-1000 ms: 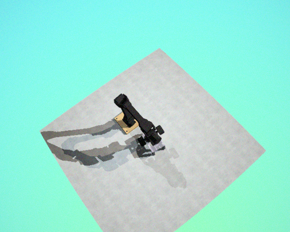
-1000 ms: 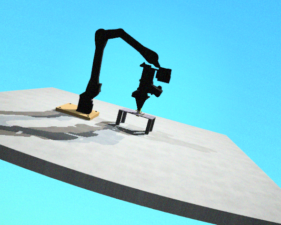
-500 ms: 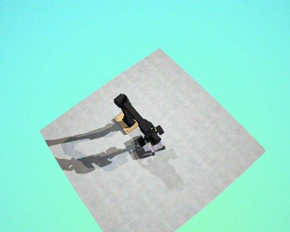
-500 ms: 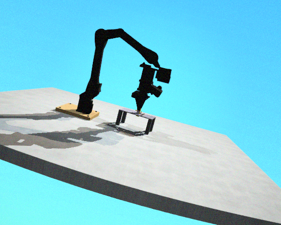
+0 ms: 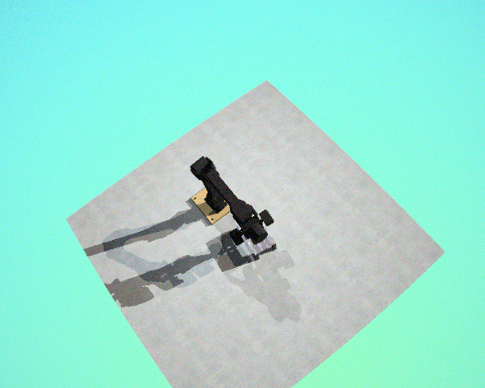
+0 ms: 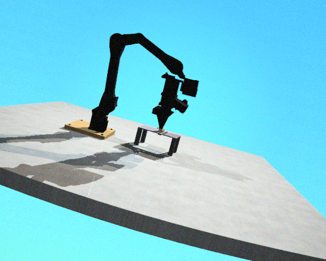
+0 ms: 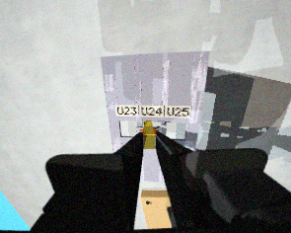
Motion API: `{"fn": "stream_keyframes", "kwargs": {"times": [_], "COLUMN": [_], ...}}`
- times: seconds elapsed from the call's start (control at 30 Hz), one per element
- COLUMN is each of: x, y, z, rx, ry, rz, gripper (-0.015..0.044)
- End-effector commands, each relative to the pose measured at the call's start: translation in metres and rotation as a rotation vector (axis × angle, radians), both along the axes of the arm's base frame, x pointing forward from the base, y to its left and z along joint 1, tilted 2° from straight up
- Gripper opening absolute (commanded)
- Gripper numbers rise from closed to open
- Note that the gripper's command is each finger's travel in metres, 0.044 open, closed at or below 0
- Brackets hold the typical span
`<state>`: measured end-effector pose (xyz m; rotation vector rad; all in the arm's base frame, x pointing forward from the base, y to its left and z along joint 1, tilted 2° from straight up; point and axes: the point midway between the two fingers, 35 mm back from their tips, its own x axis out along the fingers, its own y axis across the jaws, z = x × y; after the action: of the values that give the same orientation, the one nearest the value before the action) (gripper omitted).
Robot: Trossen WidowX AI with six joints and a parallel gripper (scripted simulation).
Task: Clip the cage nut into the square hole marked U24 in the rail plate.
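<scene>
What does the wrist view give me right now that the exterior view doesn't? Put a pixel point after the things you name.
Only the wrist view: readable U23, U24 and U25 labels (image 7: 152, 111), with the cage nut (image 6: 159, 134) (image 7: 149, 140) in line with U24.

Only the exterior view: the legs (image 6: 173, 146) under the rail plate (image 6: 149, 128) (image 7: 133, 81), and the upper arm (image 6: 112, 67).

Both: the gripper (image 6: 161, 129) (image 7: 148, 135) shut on the nut at the plate, plus part of the tan base plate (image 6: 76, 125) (image 7: 160, 209).
</scene>
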<state>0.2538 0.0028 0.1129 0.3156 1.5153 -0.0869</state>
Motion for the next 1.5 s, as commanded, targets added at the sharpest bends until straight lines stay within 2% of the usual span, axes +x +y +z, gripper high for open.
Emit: {"fn": "stream_keyframes", "kwargs": {"times": [0.0, 1.47], "x": [0.0004, -0.0004], "y": [0.0003, -0.0034], "z": [0.0013, -0.0007], "rx": [0.007, 0.077], "ry": [-0.01, -0.029], "rz": [0.005, 0.007], "gripper": [0.0037, 0.0037]}}
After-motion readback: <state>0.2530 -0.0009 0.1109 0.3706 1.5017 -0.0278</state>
